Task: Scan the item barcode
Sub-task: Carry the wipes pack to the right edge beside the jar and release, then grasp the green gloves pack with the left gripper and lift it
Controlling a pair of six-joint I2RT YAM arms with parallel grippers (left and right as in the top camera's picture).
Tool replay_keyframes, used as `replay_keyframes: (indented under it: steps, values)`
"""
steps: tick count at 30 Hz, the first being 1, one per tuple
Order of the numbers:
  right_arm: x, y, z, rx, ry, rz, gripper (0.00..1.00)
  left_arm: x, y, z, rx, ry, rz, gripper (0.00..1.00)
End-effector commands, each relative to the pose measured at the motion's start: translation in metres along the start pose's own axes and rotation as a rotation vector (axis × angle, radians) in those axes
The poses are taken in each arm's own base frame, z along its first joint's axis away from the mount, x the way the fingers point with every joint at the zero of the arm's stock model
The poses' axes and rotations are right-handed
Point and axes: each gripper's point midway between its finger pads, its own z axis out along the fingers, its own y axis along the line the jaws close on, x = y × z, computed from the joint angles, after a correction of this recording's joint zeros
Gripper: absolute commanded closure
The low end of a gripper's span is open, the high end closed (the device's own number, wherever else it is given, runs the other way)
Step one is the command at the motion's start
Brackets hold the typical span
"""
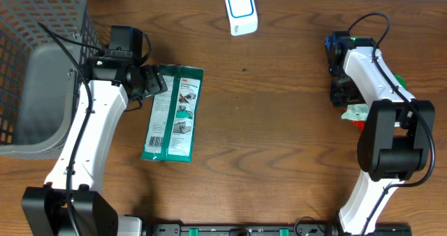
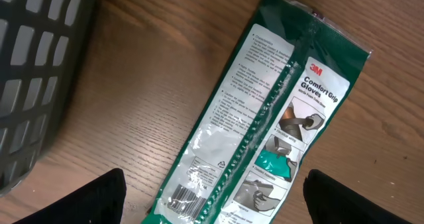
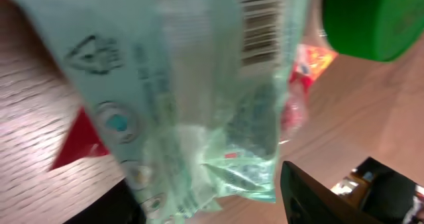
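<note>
Overhead notes, with 12 o'clock as the far edge. The wooden table (image 1: 279, 124) is carrying everything. A grey mesh basket (image 1: 42, 68) is sitting at 10 o'clock and running off the frame. The left arm (image 1: 91, 145) is reaching from 7 o'clock toward 11 o'clock beside the basket. The right arm (image 1: 387, 124) is rising from 5 o'clock and folding back toward 2 o'clock.

The glove package (image 1: 174, 114), green with a white label, is lying flat on the table at 9 o'clock of centre, slightly tilted. The left hand (image 1: 150, 82) is sitting over its 11 o'clock corner. In the left wrist view this hand (image 2: 212, 211) is standing wide open. Its fingertips (image 2: 99, 207) are showing at the bottom corners, and the package (image 2: 265, 131) is lying ungripped below them. The package's barcode (image 2: 185, 199) is facing up.

The white-and-blue scanner (image 1: 241, 11) is standing at 12 o'clock, well apart from both hands.

The right hand (image 1: 343, 95) is pointing toward 6 o'clock, near a pale green pouch (image 1: 356, 112) at 3 o'clock. In the right wrist view the pouch (image 3: 199, 105) is filling the frame, blurred, with a second barcode (image 3: 262, 25) showing near the top. One dark finger (image 3: 318, 207) is showing at 5 o'clock. This hand is about half open, but whether it is opening further or gripping the pouch cannot be told.

A green disc (image 3: 371, 18) is sitting at 1 o'clock of the pouch. A red wrapper (image 3: 79, 141) is peeking out at 8 o'clock.
</note>
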Motion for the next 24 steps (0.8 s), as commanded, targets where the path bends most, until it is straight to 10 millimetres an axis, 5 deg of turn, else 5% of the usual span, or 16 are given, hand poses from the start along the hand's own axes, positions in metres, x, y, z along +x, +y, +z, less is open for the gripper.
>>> replay_keyframes:
  steps: [1, 7, 12, 15, 24]
  values:
    - [-0.006, 0.003, -0.022, -0.113, -0.047, 0.0, 0.39, -0.006, 0.002, -0.005, -0.005, -0.02, 0.0, 0.14]
    - [-0.003, 0.025, -0.063, -0.369, -0.114, -0.071, 0.23, -0.006, 0.002, -0.005, -0.005, -0.02, 0.0, 0.14]
    - [0.007, 0.07, -0.107, -0.733, -0.117, -0.089, 0.18, -0.006, 0.002, -0.005, -0.005, -0.02, 0.0, 0.14]
    - [0.011, 0.093, -0.129, -0.917, -0.105, -0.109, 0.01, -0.006, 0.002, -0.005, -0.006, -0.021, 0.0, 0.14]
    - [0.017, 0.123, -0.15, -1.025, -0.095, -0.117, 0.01, -0.006, 0.002, -0.005, -0.005, -0.021, 0.0, 0.14]
